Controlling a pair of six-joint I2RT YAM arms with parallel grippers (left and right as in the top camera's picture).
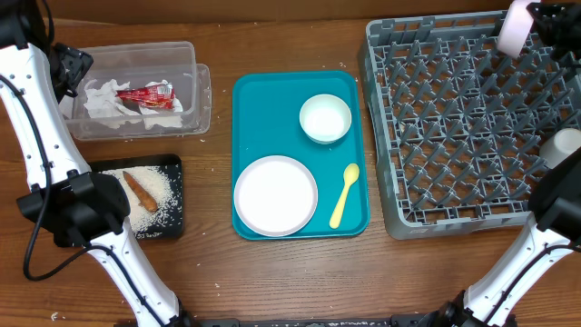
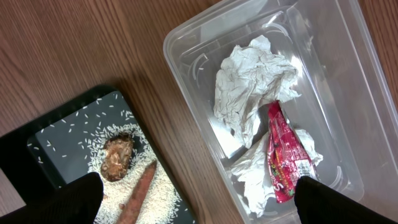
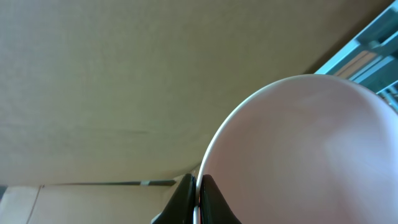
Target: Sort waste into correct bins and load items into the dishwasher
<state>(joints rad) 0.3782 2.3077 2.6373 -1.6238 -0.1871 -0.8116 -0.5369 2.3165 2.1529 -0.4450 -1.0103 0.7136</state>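
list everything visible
clear tub: one, clear, far left
napkins: two, white, in clear tub
wrapper: one, red, in clear tub
black tray: one, black, near left
rice: loose, white, in black tray
stick, lump: one each, brown, on rice
teal tray: one, teal, centre
plate, bowl: one each, pale, on teal tray
spoon: one, yellow, on teal tray
rack: one, grey, right
cup: one, white, rack's right edge
pink bowl: one, pink, in right gripper
left gripper: open, over clear tub
right gripper: shut on pink bowl

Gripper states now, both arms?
Left gripper: open, holding nothing.
Right gripper: shut on the rim of the pale pink round bowl.
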